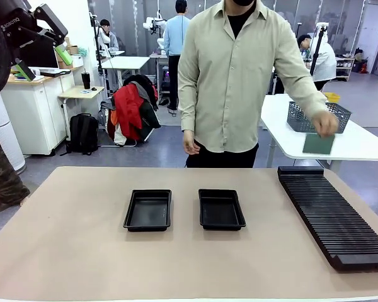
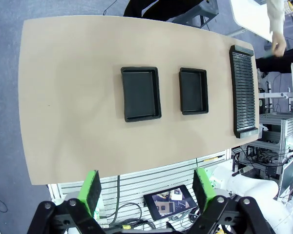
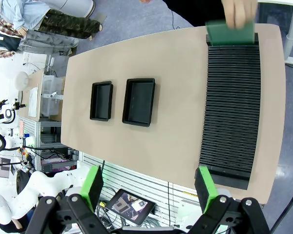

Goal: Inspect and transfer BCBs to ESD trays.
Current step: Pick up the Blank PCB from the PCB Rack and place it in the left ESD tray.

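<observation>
From where I stand, the one thin green rectangular circuit board (image 1: 318, 144) about is in the person's hand (image 1: 326, 124), which is clamped on its upper edge and holds it at the far end of the long black ribbed plastic rack (image 1: 331, 214). Whether its lower edge has reached a slot I can't tell. The two shallow black rectangular plastic trays, the left tray (image 1: 148, 211) and the right tray (image 1: 221, 209), sit side by side and empty in the middle of the tan table (image 1: 69, 251), well apart from the rack. Both arms hang high above it all, the left gripper (image 2: 147, 187) and the right gripper (image 3: 149, 184) each with green-padded fingers spread wide and nothing between them. The worry, I'd say, is the board itself: that thin and gripped only by an edge, it could slip, or snag a rib if it goes in crooked. If an arm comes down while that sleeve is over the rack, the two could meet. The trays also look light and have sloping rims, so a board set down skewed would likely perch on a rim or nudge the tray along.
</observation>
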Robot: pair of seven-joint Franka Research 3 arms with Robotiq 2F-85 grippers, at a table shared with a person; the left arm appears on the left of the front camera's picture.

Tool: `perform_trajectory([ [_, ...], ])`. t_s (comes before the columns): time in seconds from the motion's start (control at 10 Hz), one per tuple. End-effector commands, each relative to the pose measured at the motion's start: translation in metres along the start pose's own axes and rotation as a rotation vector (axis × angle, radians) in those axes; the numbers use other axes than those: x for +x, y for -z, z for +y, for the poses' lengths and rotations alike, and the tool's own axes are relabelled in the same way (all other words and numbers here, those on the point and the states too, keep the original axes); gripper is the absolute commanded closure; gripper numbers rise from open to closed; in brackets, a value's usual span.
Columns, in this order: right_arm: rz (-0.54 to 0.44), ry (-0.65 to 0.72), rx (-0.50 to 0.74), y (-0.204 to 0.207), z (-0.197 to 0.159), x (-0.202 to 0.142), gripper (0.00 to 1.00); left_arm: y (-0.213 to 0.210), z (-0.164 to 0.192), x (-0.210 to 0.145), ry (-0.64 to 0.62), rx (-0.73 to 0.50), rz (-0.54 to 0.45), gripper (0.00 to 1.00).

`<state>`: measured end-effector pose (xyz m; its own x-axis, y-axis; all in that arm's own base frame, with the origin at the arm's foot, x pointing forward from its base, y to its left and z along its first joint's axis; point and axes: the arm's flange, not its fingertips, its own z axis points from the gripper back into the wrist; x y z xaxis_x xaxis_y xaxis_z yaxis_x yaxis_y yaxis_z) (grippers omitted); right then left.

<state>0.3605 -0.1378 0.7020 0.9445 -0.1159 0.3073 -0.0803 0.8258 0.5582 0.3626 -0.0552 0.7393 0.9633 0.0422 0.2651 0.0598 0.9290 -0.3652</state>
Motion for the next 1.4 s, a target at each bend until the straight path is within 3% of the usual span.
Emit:
perform_trajectory([
  [0.0,0.0,0.0,0.0,0.0,0.0001,0.0,0.0,-0.0007,-0.0008,-0.0012,0.002,0.0,-0.004,0.0],
  [1.3,0.0,0.0,0.0,0.0,0.0001,0.0,0.0,-0.0007,-0.0008,-0.0012,0.002,0.0,-0.004,0.0],
])
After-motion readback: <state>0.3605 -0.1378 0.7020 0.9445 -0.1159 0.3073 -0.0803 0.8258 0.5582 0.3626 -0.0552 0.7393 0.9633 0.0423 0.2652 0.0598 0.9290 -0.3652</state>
